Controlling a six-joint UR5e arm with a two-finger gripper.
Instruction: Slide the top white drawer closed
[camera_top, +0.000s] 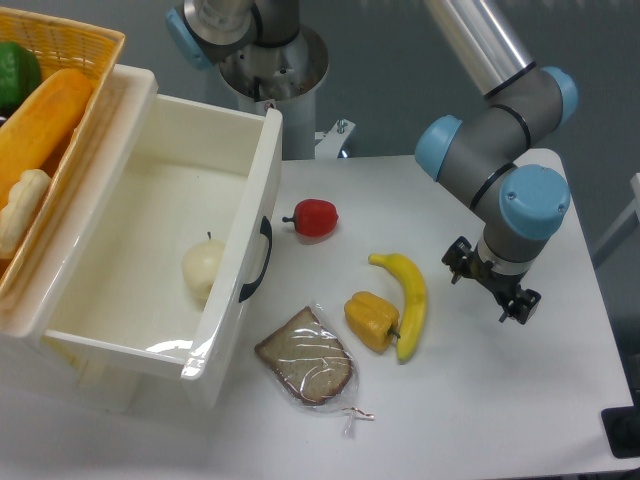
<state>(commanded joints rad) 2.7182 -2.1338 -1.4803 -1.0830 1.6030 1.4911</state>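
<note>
The top white drawer (160, 240) stands pulled open at the left of the desk (480, 400). The tool (492, 283) hovers well apart at right; its grip is open and empty.

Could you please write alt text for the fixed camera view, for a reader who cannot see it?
The top white drawer stands pulled open at left, a pale onion-like item inside. The gripper hovers at right above the table, beyond a banana.
</note>
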